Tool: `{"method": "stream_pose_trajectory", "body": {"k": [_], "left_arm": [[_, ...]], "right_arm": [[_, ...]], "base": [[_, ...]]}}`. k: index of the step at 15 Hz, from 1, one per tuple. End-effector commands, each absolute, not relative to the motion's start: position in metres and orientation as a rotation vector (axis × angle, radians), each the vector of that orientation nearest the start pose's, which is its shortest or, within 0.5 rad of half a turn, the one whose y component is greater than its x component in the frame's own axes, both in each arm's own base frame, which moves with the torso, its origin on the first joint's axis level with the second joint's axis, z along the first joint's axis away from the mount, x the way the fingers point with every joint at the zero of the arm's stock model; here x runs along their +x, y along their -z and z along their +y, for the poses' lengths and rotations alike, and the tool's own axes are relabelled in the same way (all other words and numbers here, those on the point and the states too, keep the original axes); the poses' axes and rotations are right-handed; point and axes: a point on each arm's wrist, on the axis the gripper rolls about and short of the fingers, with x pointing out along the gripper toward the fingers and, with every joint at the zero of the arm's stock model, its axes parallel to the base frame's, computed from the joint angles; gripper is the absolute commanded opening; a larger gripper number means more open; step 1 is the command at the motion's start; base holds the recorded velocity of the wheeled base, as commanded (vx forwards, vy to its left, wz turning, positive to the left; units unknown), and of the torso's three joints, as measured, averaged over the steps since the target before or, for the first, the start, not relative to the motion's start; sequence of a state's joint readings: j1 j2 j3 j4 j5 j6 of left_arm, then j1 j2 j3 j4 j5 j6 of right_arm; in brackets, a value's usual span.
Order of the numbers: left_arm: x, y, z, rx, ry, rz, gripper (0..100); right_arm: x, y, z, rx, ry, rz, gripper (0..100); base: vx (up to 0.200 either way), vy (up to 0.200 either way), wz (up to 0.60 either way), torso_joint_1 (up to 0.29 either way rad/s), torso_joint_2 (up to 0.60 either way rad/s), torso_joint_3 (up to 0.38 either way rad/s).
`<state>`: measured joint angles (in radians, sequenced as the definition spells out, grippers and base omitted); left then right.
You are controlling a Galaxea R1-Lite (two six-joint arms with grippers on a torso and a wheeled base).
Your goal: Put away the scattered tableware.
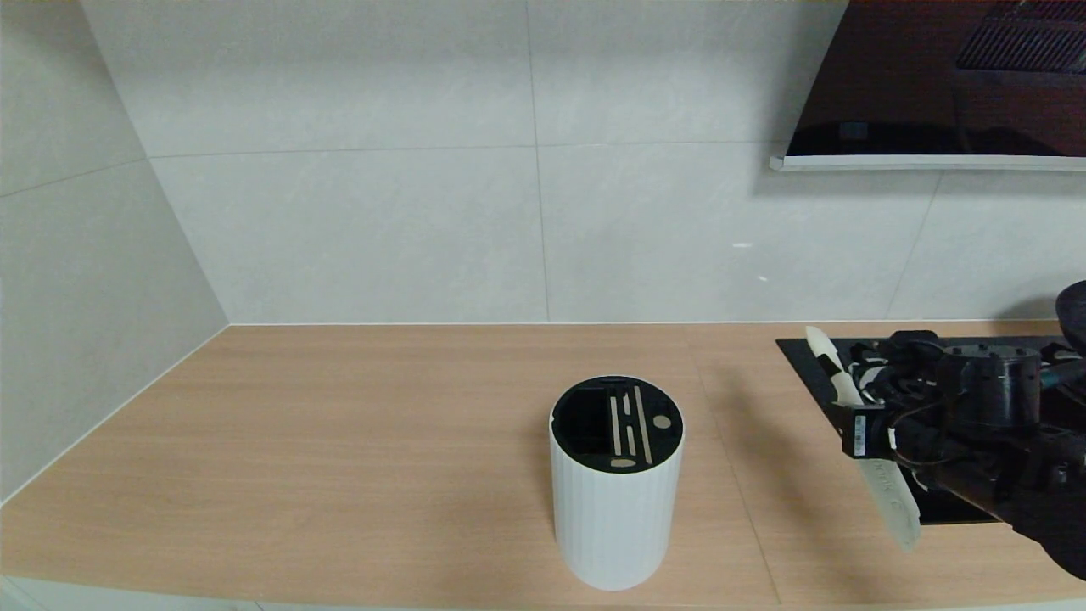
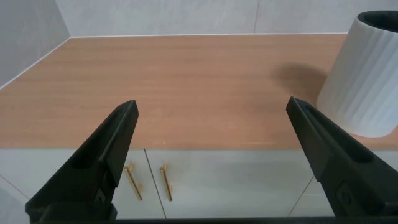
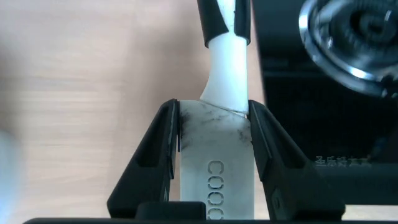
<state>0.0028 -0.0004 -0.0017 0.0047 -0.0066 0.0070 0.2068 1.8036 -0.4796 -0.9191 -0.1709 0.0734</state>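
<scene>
Right claw clenched across the knife, above the line where the tabletop meets the black hob. The right wrist view shows the fingers pressing both flat edges of the pale blade, just short of the banded handle. Left claw released, jaws spread wide, off the front edge of the tabletop. White ribbed holder upright, well apart from the knife, its black top cut with narrow slots. Judgement: the blade looks ceramic, hence light, rigid, smooth and likely brittle; a grip on its slick faces may slip, so the handle would offer surer hold, and slotting calls for gentle, square entry
</scene>
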Motion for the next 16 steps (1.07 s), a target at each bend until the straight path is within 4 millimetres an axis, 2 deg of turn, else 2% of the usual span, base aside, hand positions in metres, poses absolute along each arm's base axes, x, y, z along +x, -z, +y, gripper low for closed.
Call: {"method": "stream_pose_trajectory", "body": {"k": [1,7,9,10,11,13,16], "left_arm": [[-0.023,-0.075,0.000,0.012,0.005,0.003,100],[-0.022,-0.076,0.000,0.031,0.029,0.019,100],[-0.033,-0.128,-0.005,0.034,0.232,-0.064,100],[-0.030,-0.203,-0.008,0.042,0.380,-0.053,100],[-0.017,-0.230,-0.009,0.041,0.434,-0.036,100],[0.017,-0.265,-0.011,0.048,0.490,0.016,100],[0.071,-0.272,-0.017,0.026,0.619,0.164,100]], "right_arm": [[0.252,-0.137,0.064,0.019,-0.079,0.293,0],[0.239,-0.155,0.067,0.022,-0.108,0.248,0],[0.235,-0.180,0.075,0.031,-0.144,0.196,0],[0.237,-0.213,0.081,0.046,-0.171,0.135,0],[0.234,-0.231,0.088,0.052,-0.201,0.106,0],[0.221,-0.255,0.107,0.057,-0.290,0.079,0],[0.203,-0.274,0.138,0.070,-0.410,0.044,0]], "base": [[0.000,0.000,0.00,0.000,0.00,0.000],[0.000,0.000,0.00,0.000,0.00,0.000],[0.000,0.000,0.00,0.000,0.00,0.000],[0.000,0.000,0.00,0.000,0.00,0.000],[0.000,0.000,0.00,0.000,0.00,0.000],[0.000,0.000,0.00,0.000,0.00,0.000],[0.000,0.000,0.00,0.000,0.00,0.000]]}}
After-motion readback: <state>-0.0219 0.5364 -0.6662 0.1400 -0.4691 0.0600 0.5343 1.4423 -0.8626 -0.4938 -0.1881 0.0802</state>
